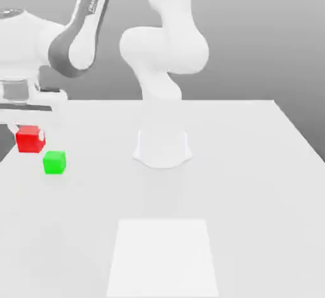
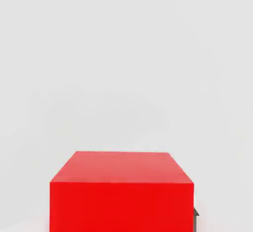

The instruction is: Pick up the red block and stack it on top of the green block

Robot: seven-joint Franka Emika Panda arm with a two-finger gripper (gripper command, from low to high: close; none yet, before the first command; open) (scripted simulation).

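Pincer closed to cube width on red cube, poss. just off worktop; hard to tell. Lift well clear of green cube, centre o/top, lower slowly, release when flush.

"FRANKA" on the arm

The exterior view faces the white jointed arm across a pale flat table, well back; the hand view sits near the glossy red cube, which both share.
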